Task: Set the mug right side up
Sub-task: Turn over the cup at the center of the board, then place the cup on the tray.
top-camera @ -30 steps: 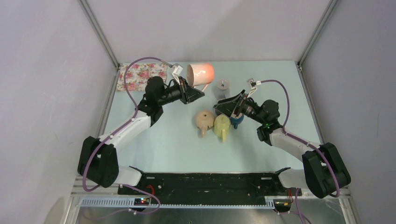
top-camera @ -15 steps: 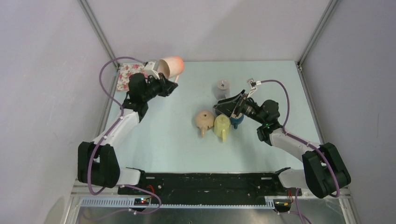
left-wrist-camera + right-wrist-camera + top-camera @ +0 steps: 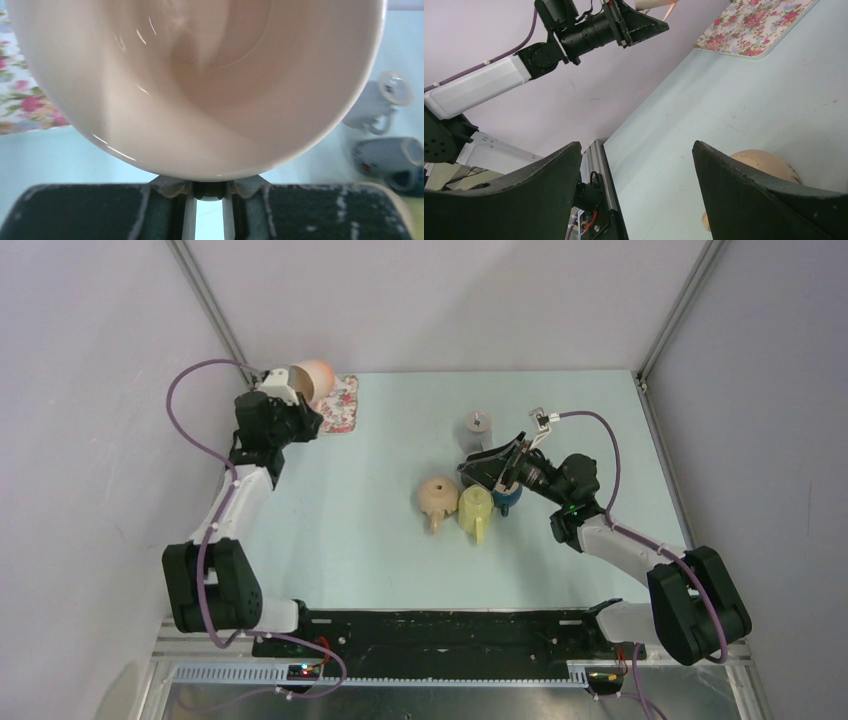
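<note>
Left wrist view is almost filled by the peach-pink ceramic mug (image 3: 200,75), its open mouth turned toward the lens so the glossy inside wall and bottom show. The left jaws are closed on its handle, one pale finger (image 3: 189,210) on each side of the handle. In the top external view the mug sits at the tip of the left arm (image 3: 240,500), at the far left corner of the pale green tabletop (image 3: 380,540), over the left end of a floral-print cloth (image 3: 340,395) that lies flat by the back edge. The right wrist view shows that arm raised in front of the grey side wall, with the mug held well above the tabletop; whether the mug is upright or tipped cannot be told. Well apart from it, near the middle, a tan rounded mug (image 3: 437,496) and a yellow mug (image 3: 474,510) stand just beside each other, with a dark blue mug (image 3: 508,502) to the right of the yellow one and a small grey cup (image 3: 479,423) farther back. The right jaws are spread wide and hold nothing, hanging over this group, above the blue mug, at the end of the right arm (image 3: 610,535).
</note>
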Motion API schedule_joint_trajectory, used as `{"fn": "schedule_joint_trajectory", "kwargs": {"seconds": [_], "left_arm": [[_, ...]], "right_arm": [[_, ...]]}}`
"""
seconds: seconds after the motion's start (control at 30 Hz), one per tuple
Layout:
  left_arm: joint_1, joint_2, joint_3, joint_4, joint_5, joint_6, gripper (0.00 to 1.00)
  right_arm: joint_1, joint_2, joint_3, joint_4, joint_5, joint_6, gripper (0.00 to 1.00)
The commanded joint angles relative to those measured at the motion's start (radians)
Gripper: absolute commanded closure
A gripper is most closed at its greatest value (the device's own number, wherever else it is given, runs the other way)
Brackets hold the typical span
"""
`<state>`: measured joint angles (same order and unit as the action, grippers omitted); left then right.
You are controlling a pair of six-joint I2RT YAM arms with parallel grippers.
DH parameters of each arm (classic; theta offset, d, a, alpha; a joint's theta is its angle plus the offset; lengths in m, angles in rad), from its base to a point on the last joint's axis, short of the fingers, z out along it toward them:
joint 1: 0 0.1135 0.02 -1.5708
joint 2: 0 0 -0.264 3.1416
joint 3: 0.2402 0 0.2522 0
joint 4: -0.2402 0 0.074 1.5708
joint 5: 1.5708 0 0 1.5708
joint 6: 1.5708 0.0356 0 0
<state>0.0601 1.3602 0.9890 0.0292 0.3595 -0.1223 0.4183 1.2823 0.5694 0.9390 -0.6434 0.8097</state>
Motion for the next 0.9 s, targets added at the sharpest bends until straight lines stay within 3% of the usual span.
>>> {"fn": "schedule_joint_trajectory", "kwargs": {"seconds": [0.0,0.27,0.87], "left_arm": [[0.067,0.058,0.123,0.047,-0.082,0.097,1.0],[0.139,0.252,0.286,-0.073,-0.151,0.142,1.0],[0.183,0.612,0.648,-0.337,-0.352,0.278,1.0]], "right_arm": [[-0.003,-0.019,0.001,0.018,0.016,-0.023,0.13],[-0.007,-0.02,0.001,0.013,0.017,-0.032,0.14],[-0.012,0.002,0.001,0.007,0.021,-0.043,0.14]]}}
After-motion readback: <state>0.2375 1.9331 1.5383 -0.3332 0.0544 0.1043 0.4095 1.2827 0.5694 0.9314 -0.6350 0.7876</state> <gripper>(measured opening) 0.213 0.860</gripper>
